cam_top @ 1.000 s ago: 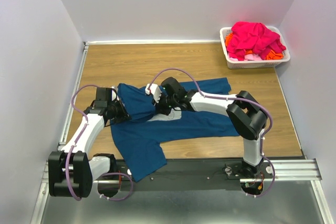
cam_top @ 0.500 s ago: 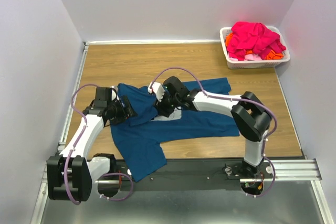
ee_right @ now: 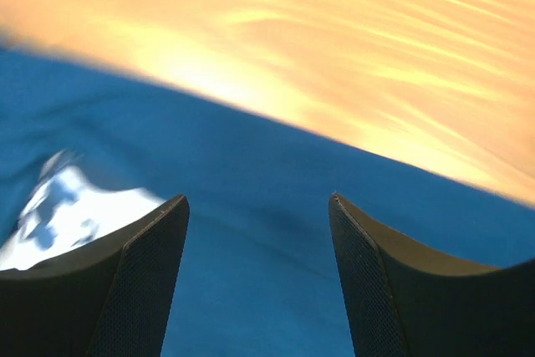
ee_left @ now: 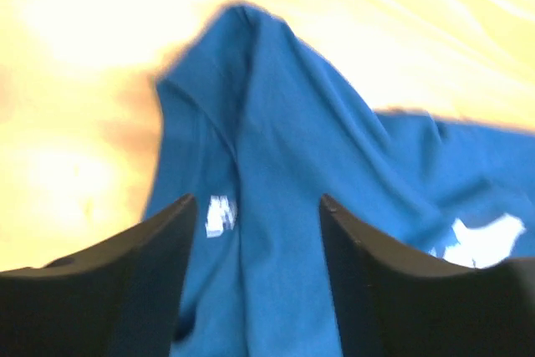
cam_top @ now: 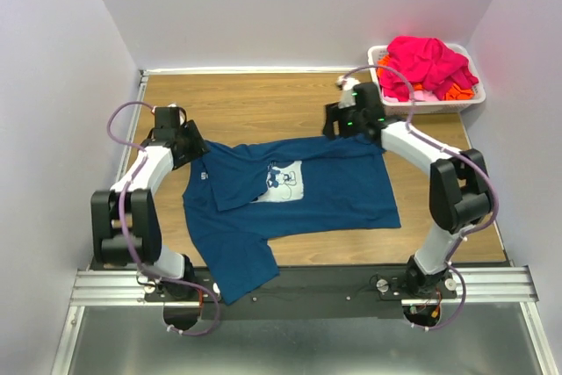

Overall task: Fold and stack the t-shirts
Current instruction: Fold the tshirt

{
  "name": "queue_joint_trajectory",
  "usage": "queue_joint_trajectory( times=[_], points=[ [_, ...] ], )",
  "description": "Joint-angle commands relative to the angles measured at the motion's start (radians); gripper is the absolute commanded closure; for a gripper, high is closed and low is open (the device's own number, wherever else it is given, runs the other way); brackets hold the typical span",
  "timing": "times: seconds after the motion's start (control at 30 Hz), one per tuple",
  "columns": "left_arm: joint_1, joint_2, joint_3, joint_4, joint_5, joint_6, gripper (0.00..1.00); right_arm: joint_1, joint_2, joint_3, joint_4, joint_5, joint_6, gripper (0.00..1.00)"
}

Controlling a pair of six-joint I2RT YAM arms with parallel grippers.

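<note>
Jaws wide and empty on left gripper [ee_left: 257, 200] and right gripper [ee_right: 257, 198]; we risk pinching both layers of the rumpled dark teal-blue cloth t-shirt [cam_top: 325, 195], skewing the fold.

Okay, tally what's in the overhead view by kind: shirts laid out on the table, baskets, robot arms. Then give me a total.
Blue t-shirt laid out on the table: 1
White basket: 1, holding pink clothes and orange clothes, too bunched to count
Robot arms: 2, left arm and right arm
Total: 4
</note>
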Motion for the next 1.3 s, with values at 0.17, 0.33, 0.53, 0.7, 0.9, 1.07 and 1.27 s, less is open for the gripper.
queue_joint_trajectory(
  times=[0.17, 0.33, 0.53, 0.7, 0.9, 1.07, 1.27],
  points=[
    [0.016, 0.276, 0.197, 0.120, -0.061, 0.062, 0.47, -0.237, -0.017, -0.049, -0.021, -0.001, 0.266, 0.26],
    [0.022, 0.371, 0.252, 0.133, -0.074, 0.063, 0.53, -0.282, 0.009, -0.049, -0.009, -0.018, 0.283, 0.27],
    [0.024, 0.437, 0.284, 0.138, -0.065, 0.063, 0.60, -0.286, 0.030, -0.058, -0.001, -0.046, 0.303, 0.28],
    [0.022, 0.459, 0.281, 0.150, -0.061, 0.068, 0.74, -0.285, 0.050, -0.078, 0.025, -0.070, 0.332, 0.29],
    [0.054, 0.408, 0.264, 0.140, -0.126, 0.085, 1.00, -0.294, 0.052, -0.104, 0.036, -0.022, 0.336, 0.29],
    [0.068, 0.374, 0.246, 0.144, -0.157, 0.114, 1.00, -0.332, 0.058, -0.107, 0.047, -0.014, 0.345, 0.29],
    [0.073, 0.387, 0.238, 0.144, -0.157, 0.125, 1.00, -0.384, 0.095, -0.107, 0.070, -0.038, 0.371, 0.31]
  ],
)
